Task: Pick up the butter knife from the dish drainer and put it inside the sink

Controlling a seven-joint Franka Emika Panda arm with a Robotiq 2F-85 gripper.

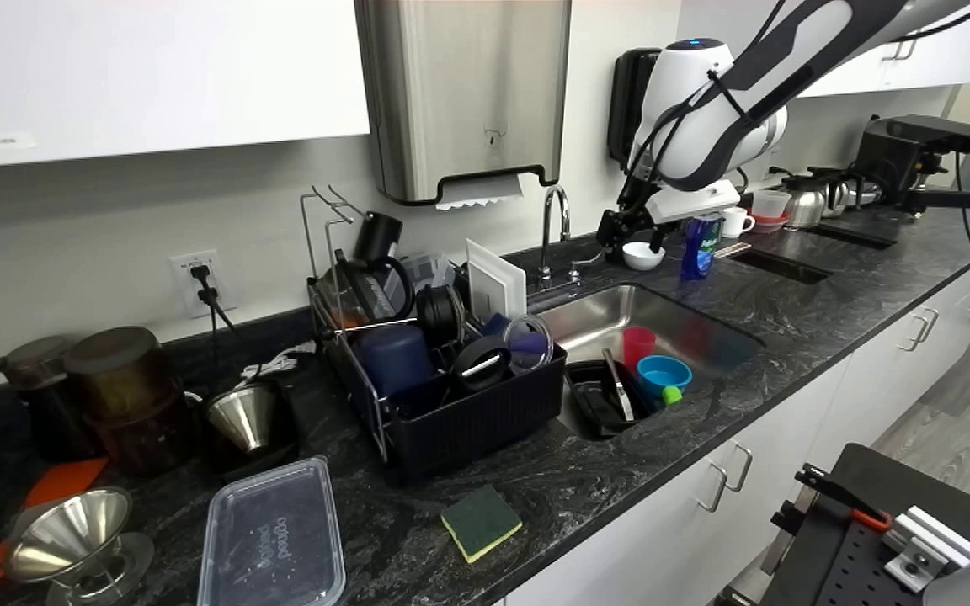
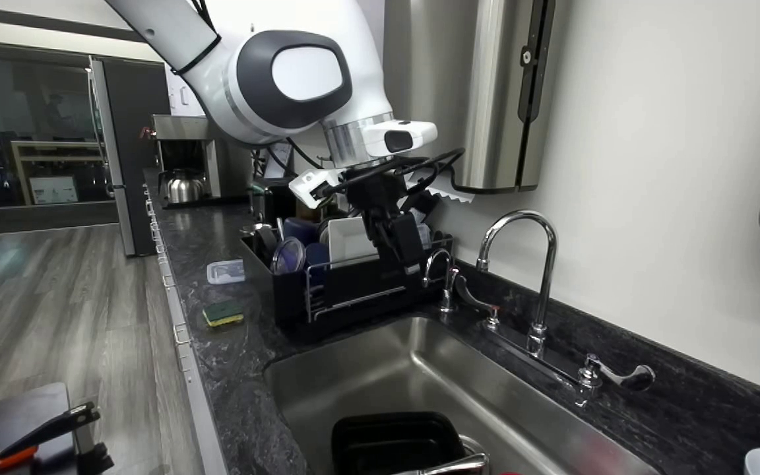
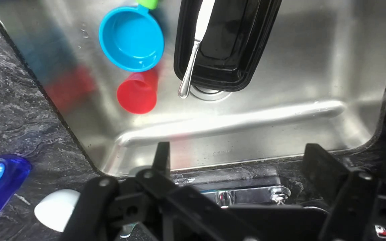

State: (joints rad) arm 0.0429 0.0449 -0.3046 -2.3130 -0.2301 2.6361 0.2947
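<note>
My hand [image 3: 236, 150]: spread wide, holding nothing, perhaps because delivery is done.
Knife [image 3: 197, 43]: inside the sink [image 3: 307, 67], slanted across the black tub [image 3: 228, 48], whose rim seems to prop its handle.
Dish drainer [image 1: 485, 431]: beside the sink.

White arm [image 2: 312, 74] bent, wrist [image 2: 353, 142] tilted downward, both black fingers [image 3: 323, 167] wide apart and pointing down.

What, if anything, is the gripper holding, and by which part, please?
Nothing is held: the gripper is open, and the butter knife lies in the sink.
</note>
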